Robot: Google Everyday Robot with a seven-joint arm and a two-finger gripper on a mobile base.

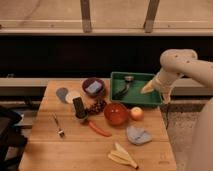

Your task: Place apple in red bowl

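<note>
Front edge of table (45, 150): banana peel (122, 156) lies nearest, with a grey-blue cloth (137, 135) just behind it to the right. Both are apart from the work area. Next row back: fork (59, 127) at left and carrot (98, 129) in front of the bowl, neither in the path. Mid-table: apple (136, 113) sits on the wood just right of the red bowl (116, 113), close beside or touching its rim, and not in it. Bowl looks empty. Dark can (79, 107) and grapes (96, 106) crowd the bowl's left side, so the release should be centred and not carried past. Behind these: two flat discs (66, 94), the purple bowl (93, 86) holding a blue sponge, and a green tray (142, 99) with a utensil inside. Gripper (162, 94) hangs at the tray's right end, behind and right of the apple, holding nothing; it is open. Step in hand, as judged: reach for the apple, task not started. Advise coming forward clear of the tray wall, descending straight over the fruit, grasping across its middle since a round fruit may roll toward the cloth or against the bowl, then a short lift left over the rim.
</note>
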